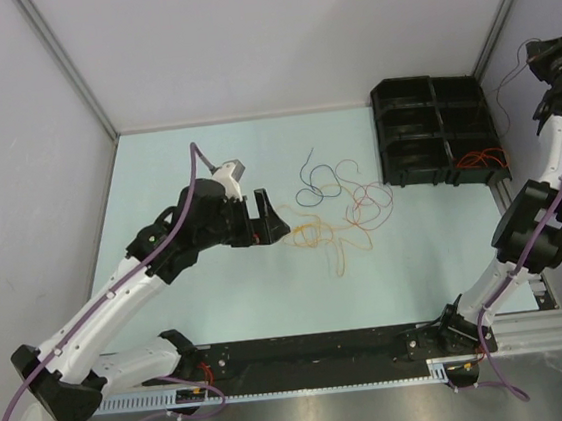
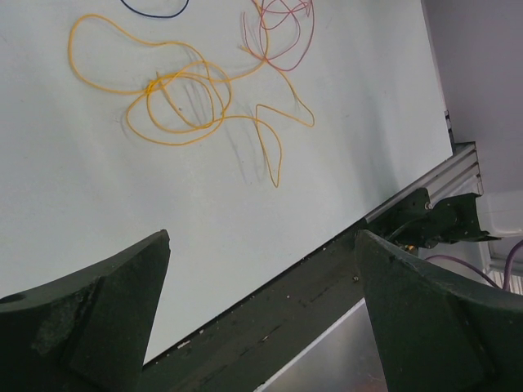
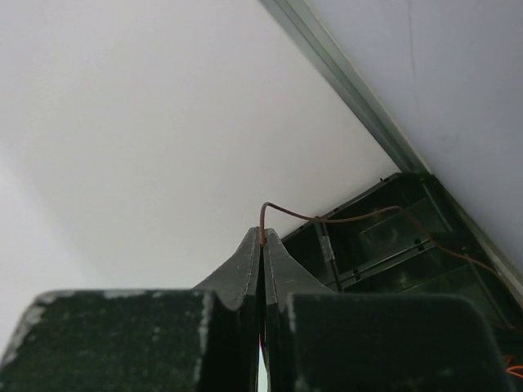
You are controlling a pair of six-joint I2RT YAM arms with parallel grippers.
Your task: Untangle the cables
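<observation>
Your left pincer (image 1: pixel 270 221), jaws apart, faced the right edge at mid-desk. The orange cable tangle (image 1: pixel 320 235) lay just beyond it, long axis toward that edge. Your right pincer (image 3: pixel 261 235), clamped on a reddish cable (image 3: pixel 327 217), hung above the far right corner.

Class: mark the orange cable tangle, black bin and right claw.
orange cable tangle (image 2: pixel 155 82), left wrist view, its knotted middle.
black bin (image 1: pixel 436 114), top external view, its centre divider.
right claw (image 3: pixel 261 234), right wrist view, between its fingertips.
</observation>
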